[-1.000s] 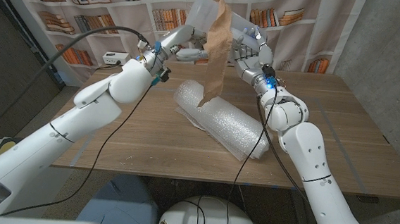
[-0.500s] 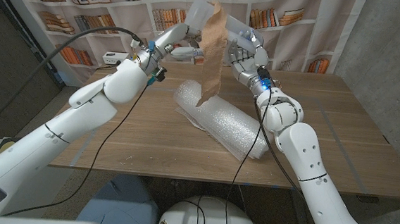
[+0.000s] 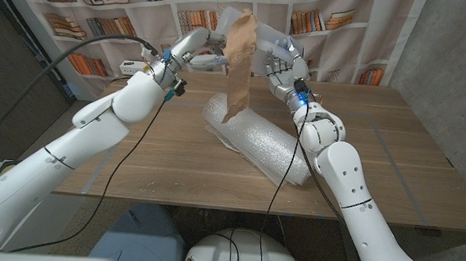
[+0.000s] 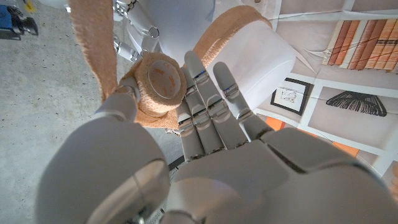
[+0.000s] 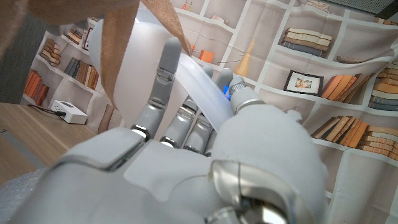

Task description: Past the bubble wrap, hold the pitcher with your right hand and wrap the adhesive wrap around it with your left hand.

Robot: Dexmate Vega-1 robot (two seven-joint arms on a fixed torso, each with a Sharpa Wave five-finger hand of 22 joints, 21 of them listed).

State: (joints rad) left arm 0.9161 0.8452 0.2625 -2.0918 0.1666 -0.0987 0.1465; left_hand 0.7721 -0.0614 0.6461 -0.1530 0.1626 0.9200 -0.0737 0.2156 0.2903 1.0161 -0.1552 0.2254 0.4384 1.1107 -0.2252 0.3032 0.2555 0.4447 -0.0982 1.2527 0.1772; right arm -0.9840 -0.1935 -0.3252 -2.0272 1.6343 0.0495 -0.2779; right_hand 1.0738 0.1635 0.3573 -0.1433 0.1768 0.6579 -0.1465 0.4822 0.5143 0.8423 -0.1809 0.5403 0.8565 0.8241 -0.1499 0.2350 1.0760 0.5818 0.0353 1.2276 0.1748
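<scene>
Change: since the earlier head frames, the left hand (image 3: 208,56) is seen shifted toward the upper left of the frame, and the hanging strip of adhesive wrap (image 3: 238,65) is carried leftward with it; its lower end, earlier over the bubble wrap, is still over it at about the same height.
Table (image 3: 396,150): a wooden top is spread across the middle of the head frame, backed by a curtain printed with bookshelves.
Bubble wrap (image 3: 261,145): a long roll is laid diagonally on the table, from the centre toward the lower right, below the hanging strip.
Pitcher (image 3: 228,23): a translucent white vessel is held up in the air at upper centre of the head frame, between the two hands, well above the table; in the left wrist view (image 4: 249,56) a tan band is seen already laid around it.
Adhesive wrap: a tan crinkled strip is draped from the pitcher downward; its roll (image 4: 163,81) is seen in the left wrist view at centre left.
Right hand (image 3: 277,66): it is grasping the pitcher, fingers (image 5: 163,74) pressed against its pale wall and handle.
Left hand: the roll of wrap is gripped between thumb and fingers (image 4: 208,93), close beside the pitcher.
</scene>
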